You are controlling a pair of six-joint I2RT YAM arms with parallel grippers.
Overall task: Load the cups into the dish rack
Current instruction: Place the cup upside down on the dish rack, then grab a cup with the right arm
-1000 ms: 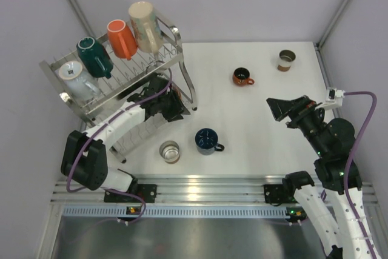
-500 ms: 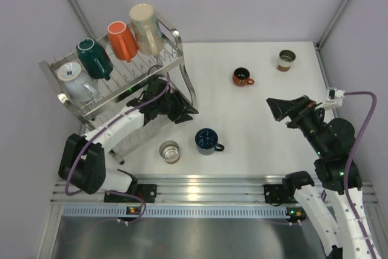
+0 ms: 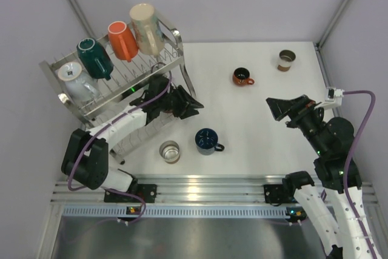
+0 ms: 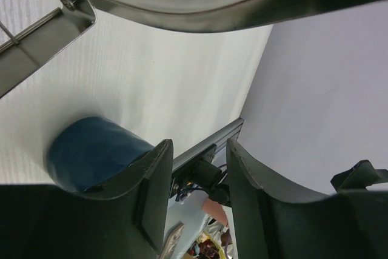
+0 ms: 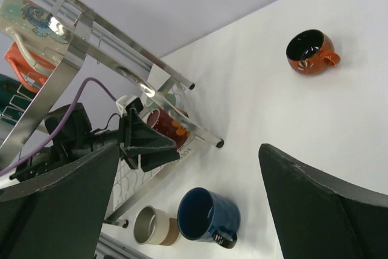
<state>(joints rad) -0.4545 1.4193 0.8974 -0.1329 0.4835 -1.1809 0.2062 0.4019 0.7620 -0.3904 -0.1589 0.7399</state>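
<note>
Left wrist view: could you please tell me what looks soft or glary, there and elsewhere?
Left wrist: glare streaks the dish rack, and the navy cup is soft. Top external: even light, faint shadows. Right wrist: the right end effector's fingers are dark.

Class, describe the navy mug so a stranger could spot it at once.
From the dish rack on the left, look toward the near edge: two cups stand there. The navy mug is the right one, with a handle; the grey cup shows none.
</note>
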